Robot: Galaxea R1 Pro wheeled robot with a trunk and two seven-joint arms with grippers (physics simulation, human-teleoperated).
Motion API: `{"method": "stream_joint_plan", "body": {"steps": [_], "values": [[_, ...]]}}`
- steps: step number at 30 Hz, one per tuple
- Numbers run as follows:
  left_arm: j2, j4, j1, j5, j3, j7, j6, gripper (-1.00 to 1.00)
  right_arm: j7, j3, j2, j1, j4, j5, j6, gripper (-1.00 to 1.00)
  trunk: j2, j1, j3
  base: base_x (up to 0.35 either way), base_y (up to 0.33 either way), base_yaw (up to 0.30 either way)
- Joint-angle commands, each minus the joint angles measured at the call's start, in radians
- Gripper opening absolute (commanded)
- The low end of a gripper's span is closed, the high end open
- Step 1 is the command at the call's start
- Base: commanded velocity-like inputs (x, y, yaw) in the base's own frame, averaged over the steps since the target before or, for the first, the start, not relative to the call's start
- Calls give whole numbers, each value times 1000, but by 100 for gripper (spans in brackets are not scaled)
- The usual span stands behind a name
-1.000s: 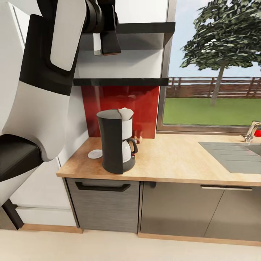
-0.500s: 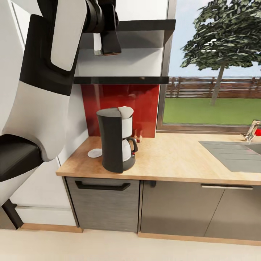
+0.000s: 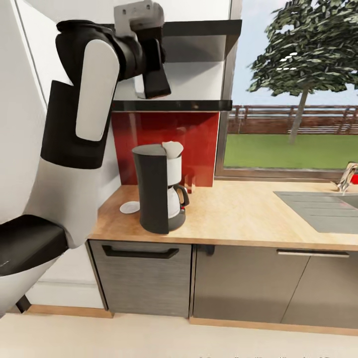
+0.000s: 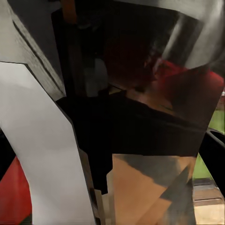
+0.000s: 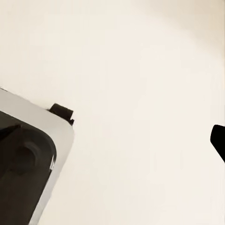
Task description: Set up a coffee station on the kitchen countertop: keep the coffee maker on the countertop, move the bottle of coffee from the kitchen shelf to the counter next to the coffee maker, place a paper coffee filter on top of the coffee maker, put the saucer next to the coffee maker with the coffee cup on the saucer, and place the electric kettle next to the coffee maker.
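Left tool (image 3: 154, 87) lowered toward kitchen shelf (image 3: 199, 105); coffee maker (image 3: 158, 189) well below.

Head view: from above, facing forward and down at the kitchen countertop (image 3: 238, 214), coffee maker (image 3: 158, 189) left of centre. Left wrist view: pressed close against dark glossy surfaces. Right wrist view: aimed down at pale floor (image 5: 140, 93).

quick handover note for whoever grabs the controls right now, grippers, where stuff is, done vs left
Left gripper: raised at the kitchen shelf, jaws hard to read, nothing visibly held. Right gripper: points at pale floor.
Coffee maker stands on the kitchen countertop, a pale filter-like piece on top. Saucer lies beside it, no cup on it.
Done: maker, saucer, seemingly filter. Left: coffee bottle, cup, kettle.
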Motion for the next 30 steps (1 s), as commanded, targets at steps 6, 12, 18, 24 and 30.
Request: {"method": "stream_joint_plan", "body": {"steps": [6,12,18,24,30], "values": [[49,-132,155,-2,-4,11,1,-100,11,-7,-28,-54,-11,-364,-5,100,-43,23,-20,0,0,0],[58,-162,205,-2,-47,71,1,-100,10,-8,-36,-65,-56,-448,-7,100,-85,46,-39,0,0,0],[57,-164,267,-2,-91,95,-8,-100,9,-9,-55,-66,-60,-454,-8,100,-127,69,-58,0,0,0],[59,-164,297,-2,-113,97,-73,-100,7,-9,-62,-67,-60,-455,-9,100,-169,92,-76,0,0,0],[59,-164,297,-2,-114,97,-74,-100,7,-9,-62,-66,-60,-455,-9,100,-211,115,-95,0,0,0]]}}
